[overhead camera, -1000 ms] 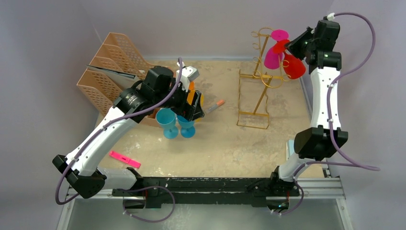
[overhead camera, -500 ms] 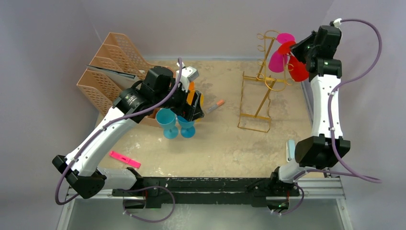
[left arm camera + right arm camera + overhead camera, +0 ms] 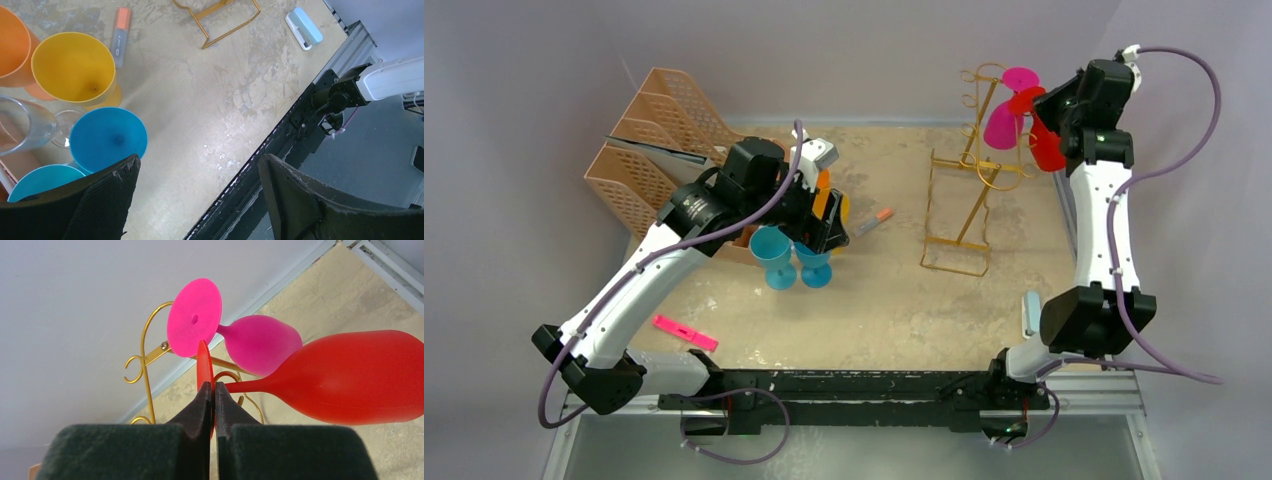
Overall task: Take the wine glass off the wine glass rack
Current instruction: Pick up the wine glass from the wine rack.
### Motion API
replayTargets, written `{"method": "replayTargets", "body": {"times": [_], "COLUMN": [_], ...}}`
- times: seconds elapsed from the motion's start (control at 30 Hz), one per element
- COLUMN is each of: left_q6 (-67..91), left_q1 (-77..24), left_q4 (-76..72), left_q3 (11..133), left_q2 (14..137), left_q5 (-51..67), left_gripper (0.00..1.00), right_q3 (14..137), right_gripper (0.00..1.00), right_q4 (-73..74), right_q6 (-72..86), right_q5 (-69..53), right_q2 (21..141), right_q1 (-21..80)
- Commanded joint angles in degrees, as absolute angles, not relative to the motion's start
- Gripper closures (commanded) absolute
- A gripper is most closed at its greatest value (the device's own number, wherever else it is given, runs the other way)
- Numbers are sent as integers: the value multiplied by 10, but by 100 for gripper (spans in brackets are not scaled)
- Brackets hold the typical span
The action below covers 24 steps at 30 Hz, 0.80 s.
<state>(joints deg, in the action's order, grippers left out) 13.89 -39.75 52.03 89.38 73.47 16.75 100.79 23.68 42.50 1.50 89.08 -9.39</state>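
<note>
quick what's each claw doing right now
Left claw: open, holding nothing.
Right claw: closed on the foot of the red wine glass.

Red wine glass (image 3: 360,375) lies almost level, bowl out to the right, its thin foot edge-on and pinched in the right tool (image 3: 214,390), just beside the top hooks of the tall gold wire wine glass rack (image 3: 156,351) at the far right of the counter (image 3: 894,310), where a pink wine glass (image 3: 257,342) hangs tilted.
</note>
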Motion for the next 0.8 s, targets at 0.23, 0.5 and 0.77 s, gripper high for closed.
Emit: {"method": "replayTargets", "body": {"times": [0.23, 0.5, 0.77], "left_q6": [122, 120, 124], "left_q1": [-393, -392, -392], "left_q4": [523, 525, 520], "left_q3": [917, 925, 918], "left_q2": [730, 736, 728], "left_q5": [174, 178, 183], "left_gripper": [13, 13, 13], "right_q3": [984, 971, 935], "right_gripper": [100, 100, 100], "right_q4": [206, 203, 204], "right_q6": [423, 396, 357], "right_q5": [74, 70, 21], "right_q2": [839, 819, 760], "right_q1": [-96, -96, -96]}}
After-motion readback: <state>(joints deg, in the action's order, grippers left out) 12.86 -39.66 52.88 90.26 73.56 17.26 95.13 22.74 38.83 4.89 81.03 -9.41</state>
